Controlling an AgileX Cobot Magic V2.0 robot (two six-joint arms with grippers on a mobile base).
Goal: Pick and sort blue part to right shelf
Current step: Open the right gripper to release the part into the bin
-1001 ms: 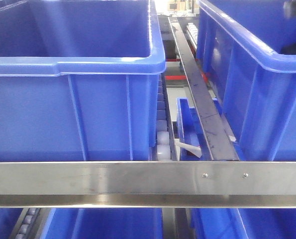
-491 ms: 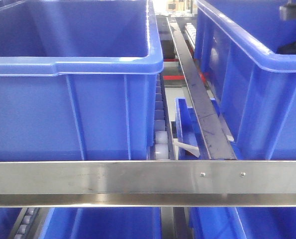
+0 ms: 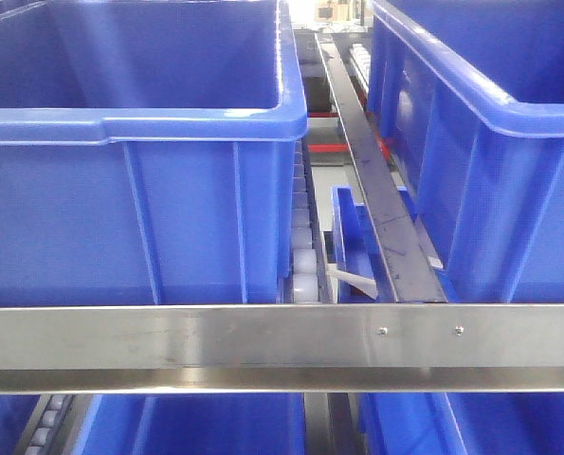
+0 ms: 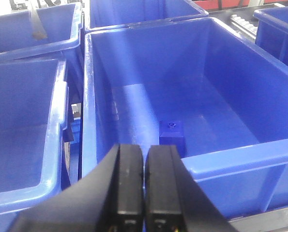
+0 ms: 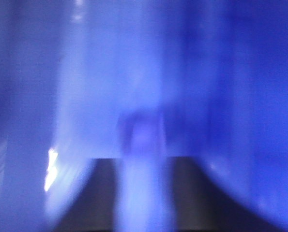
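Left pincer (image 4: 144,181) closed, empty — blue part (image 4: 172,133) in crate (image 4: 240,159); right pincer state unclear — blurred.

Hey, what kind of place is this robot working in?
Most likely a factory or warehouse parts-storage area. A steel rack with a brushed front rail carries white roller tracks and rows of large open blue crates, one holding a small blue part.

1. Large open-topped blue plastic crates (image 3: 139,204): plain saturated blue.
2. Flat brushed-steel front rail (image 3: 263,346): silvery grey.
3. Small square blue block (image 4: 172,133): darker blue.
4. Left hand (image 4: 144,181): black.
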